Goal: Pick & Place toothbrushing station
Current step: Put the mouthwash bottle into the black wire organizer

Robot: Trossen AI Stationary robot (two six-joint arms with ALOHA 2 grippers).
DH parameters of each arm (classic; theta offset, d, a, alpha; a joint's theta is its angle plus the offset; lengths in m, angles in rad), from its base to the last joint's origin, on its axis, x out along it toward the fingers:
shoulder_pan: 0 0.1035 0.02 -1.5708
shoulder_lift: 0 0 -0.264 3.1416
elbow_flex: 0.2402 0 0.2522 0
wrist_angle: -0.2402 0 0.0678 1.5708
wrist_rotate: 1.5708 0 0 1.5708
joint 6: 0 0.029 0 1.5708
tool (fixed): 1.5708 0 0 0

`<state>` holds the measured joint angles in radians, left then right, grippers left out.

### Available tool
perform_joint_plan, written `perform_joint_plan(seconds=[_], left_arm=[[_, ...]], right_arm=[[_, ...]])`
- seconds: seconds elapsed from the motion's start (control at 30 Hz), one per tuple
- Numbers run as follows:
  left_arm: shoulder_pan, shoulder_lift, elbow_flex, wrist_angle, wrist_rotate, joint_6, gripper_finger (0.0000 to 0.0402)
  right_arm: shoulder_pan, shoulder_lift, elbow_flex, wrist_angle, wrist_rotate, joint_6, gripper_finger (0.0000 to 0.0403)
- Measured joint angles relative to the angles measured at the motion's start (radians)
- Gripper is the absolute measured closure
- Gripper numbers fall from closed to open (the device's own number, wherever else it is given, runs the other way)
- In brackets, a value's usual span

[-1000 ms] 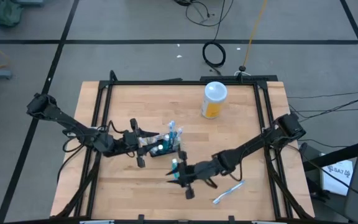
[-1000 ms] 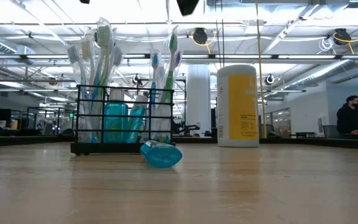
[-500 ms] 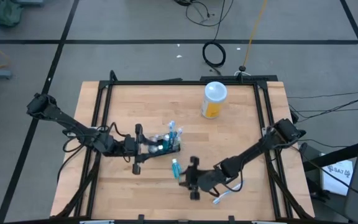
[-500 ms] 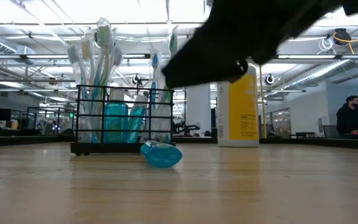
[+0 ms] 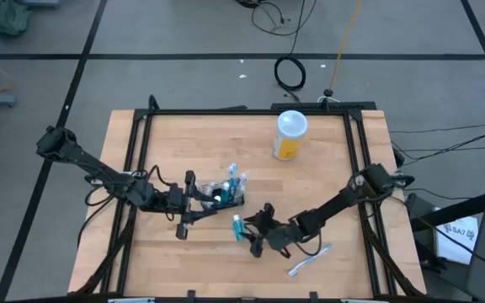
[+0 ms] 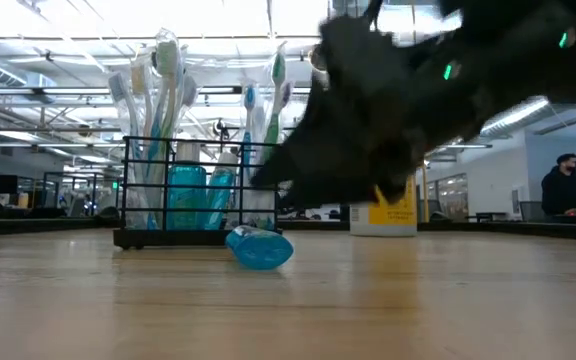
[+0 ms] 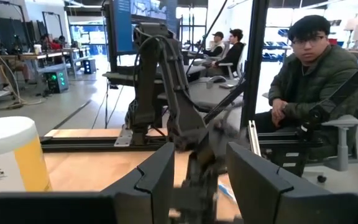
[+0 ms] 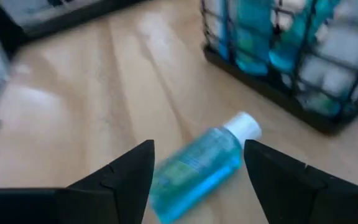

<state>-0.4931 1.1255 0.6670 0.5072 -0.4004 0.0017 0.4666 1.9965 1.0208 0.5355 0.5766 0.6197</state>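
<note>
1. Near the middle of the wooden table (image 5: 183,143), the black wire basket (image 5: 226,195) stands upright with toothbrushes (image 6: 163,90) rising from it and teal tubes (image 6: 188,195) standing inside.
2. Just in front of the basket, one teal tube with a white cap (image 8: 197,165) lies flat on the wood, apart from the basket wall.
3. Low over that lying tube, the right gripper (image 5: 255,231) hangs with its fingers (image 8: 120,171) spread wide, one on each side of the tube and touching nothing.
4. The left gripper (image 5: 185,206) hangs high above the basket; its fingers (image 7: 157,180) stand parted, with nothing between them.
5. Toward the front right of the table, a single toothbrush (image 5: 310,259) lies on its side, well apart from the basket.
6. At the far edge stands a yellow canister with a white lid (image 5: 290,135).
7. Beyond the table, a person in a dark jacket (image 7: 312,81) sits on a chair.
</note>
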Motion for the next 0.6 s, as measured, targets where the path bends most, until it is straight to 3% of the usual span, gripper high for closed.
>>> perform_joint_plan(seconds=[0.4,0.6], left_arm=[[0.0,0.0,0.0,-0.011,0.061,0.015,0.025],[0.001,0.0,0.0,-0.011,0.061,0.015,0.025]], right_arm=[[-0.043,0.138,0.062,0.017,-0.004,0.039,0.0166],[-0.05,0.13,0.065,-0.046,-0.085,-0.031,0.0167]])
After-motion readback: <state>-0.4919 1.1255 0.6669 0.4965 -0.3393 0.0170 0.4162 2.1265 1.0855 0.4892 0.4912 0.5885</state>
